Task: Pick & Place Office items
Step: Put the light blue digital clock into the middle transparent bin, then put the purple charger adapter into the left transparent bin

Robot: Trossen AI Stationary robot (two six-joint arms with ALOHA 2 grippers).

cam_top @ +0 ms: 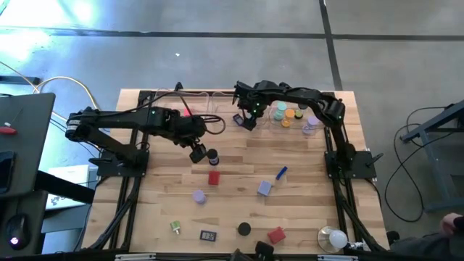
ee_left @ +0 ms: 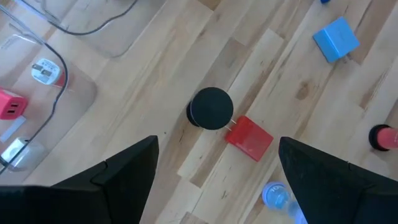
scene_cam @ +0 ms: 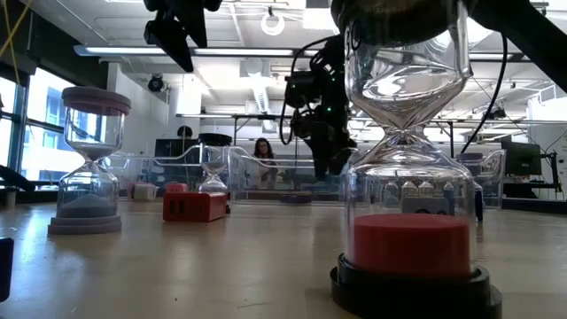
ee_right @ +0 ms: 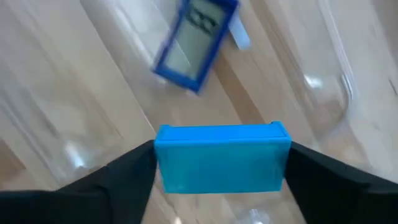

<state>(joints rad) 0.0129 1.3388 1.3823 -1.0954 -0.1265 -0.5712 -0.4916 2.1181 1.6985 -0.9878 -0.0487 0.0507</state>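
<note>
Blue plastic fills the gap between the right gripper's (ee_right: 221,163) fingers: a flat blue block (ee_right: 221,157) sits there, and each dark finger touches one of its ends, so the gripper is clamped on it. In the high view this right gripper (cam_top: 245,119) is at about 12 o'clock from the table's middle, over the clear trays (cam_top: 217,101) along the far edge. Under the block, in the wrist view, a small blue timer with a grey screen (ee_right: 196,42) lies in a clear tray.

The left gripper (cam_top: 197,153) hangs a little toward 11 o'clock from the table's middle, and its fingers stand wide apart with nothing between them. Below it, in its wrist view, are a black round cap (ee_left: 211,108) and a red block (ee_left: 249,138); the two are touching or almost touching. In the high view the cap (cam_top: 212,156) is just at 3 o'clock of the left gripper, and the red block (cam_top: 214,177) is at 6 o'clock of the cap.

Other office items are spread on the wooden table (cam_top: 304,174). A lavender block (cam_top: 264,188) and a blue stick (cam_top: 280,172) lie toward 4 o'clock of the middle. A lilac round cap (cam_top: 199,196) lies toward 7 o'clock. Near the front edge are a second black cap (cam_top: 244,229) and a second red block (cam_top: 275,235). Several round caps, orange and teal among them (cam_top: 290,114), stand in a tray at 1 o'clock. A white round object (cam_top: 335,238) rests at the 5 o'clock corner.
</note>
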